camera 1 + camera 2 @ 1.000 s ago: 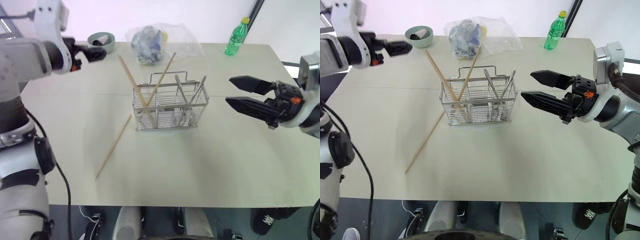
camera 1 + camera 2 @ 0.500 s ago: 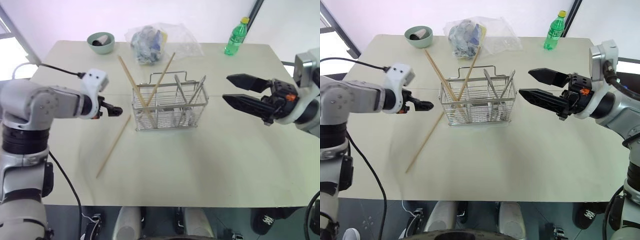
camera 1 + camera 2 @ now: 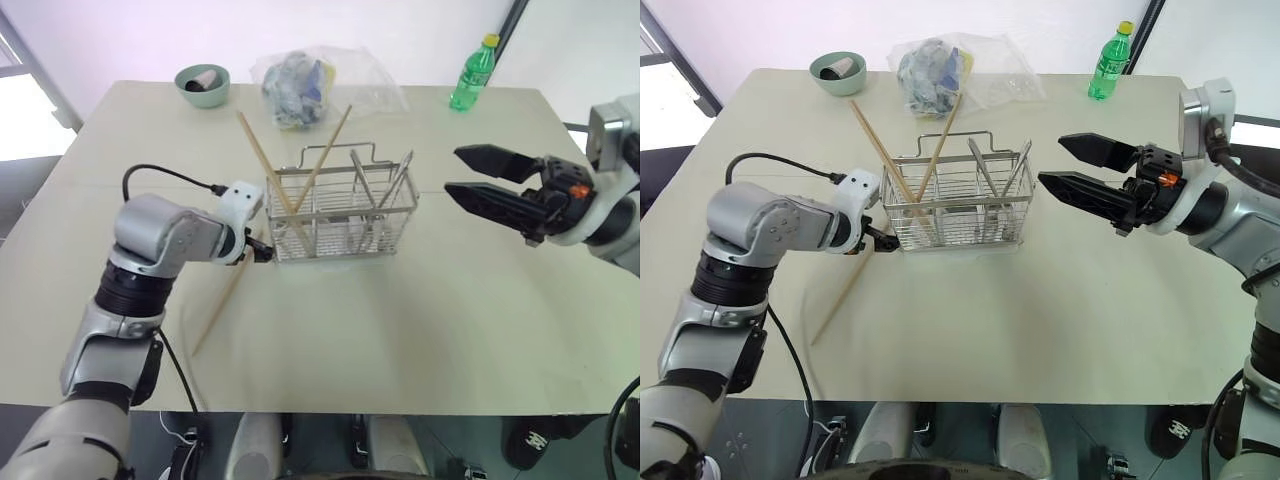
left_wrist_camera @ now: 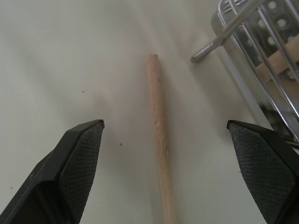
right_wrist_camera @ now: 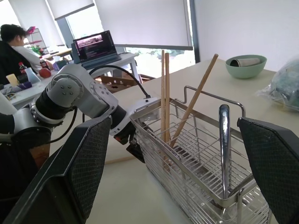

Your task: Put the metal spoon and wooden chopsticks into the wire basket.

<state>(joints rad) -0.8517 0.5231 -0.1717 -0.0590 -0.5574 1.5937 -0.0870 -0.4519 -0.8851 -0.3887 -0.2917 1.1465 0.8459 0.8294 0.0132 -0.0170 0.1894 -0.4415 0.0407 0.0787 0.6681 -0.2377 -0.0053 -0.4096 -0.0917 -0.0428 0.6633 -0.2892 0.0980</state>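
Swung down from beside the green bowl (image 3: 202,84), jaws spread, left gripper (image 4: 166,172) now straddling the last loose pale wooden chopstick (image 4: 159,135) beside the silver wire basket (image 3: 340,215), pickup seemingly imminent; right gripper (image 3: 478,178) open, unmoved.

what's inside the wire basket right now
In the wire basket: three wooden chopsticks leaning at its left end and the metal spoon and another metal utensil leaning, handles up. The spoon's bowl is hidden by wire.
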